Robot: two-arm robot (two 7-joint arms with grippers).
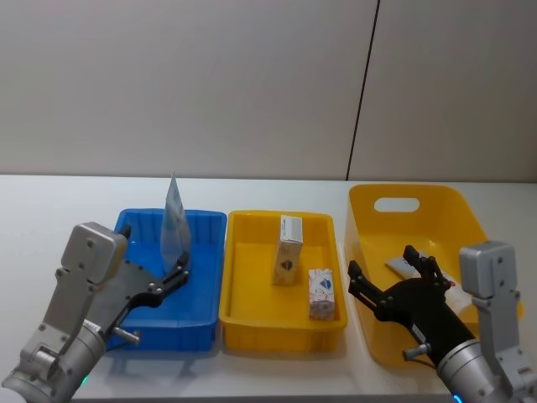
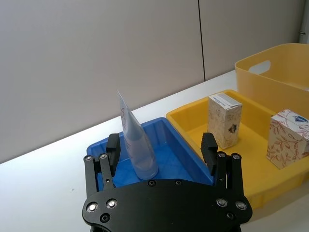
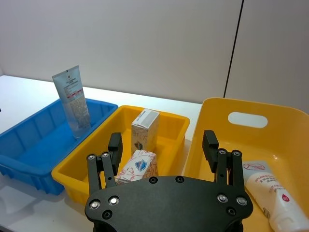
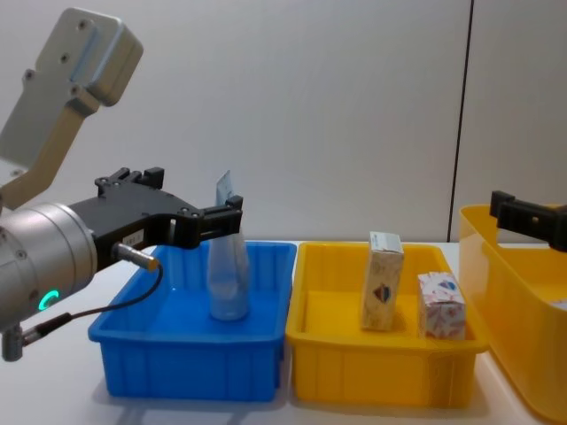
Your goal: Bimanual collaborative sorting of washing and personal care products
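1. The left end effector (image 2: 161, 150) hangs over the near part of a blue rectangular plastic bin (image 1: 205, 220). We see its two fingers (image 2: 113, 147) spread wide, gripping nothing.
2. A light-blue translucent squeeze tube (image 1: 174, 225) stands upright on its cap inside the blue bin, crimped end up. In the left wrist view it sits just beyond the spread fingers, nearer to one of them, and we see no contact.
3. The right end effector (image 3: 162, 145) hovers above the near left wall of a deep yellow plastic bin with a handle slot (image 1: 436, 201). Its fingers are also wide apart and hold nothing.
4. A pale squeeze tube with a red round logo (image 3: 270, 191) lies flat on the floor of the deep yellow bin.
5. A shallow yellow rectangular plastic bin (image 1: 252, 217) sits between the other two bins on the white bench (image 1: 50, 201).
6. A tall cream carton with a white top (image 1: 289, 250) stands upright in the shallow yellow bin.
7. A shorter white box with a pink-and-blue pattern (image 1: 320, 294) stands in the same bin, nearer the robot and to the carton's right, with a small gap between them.
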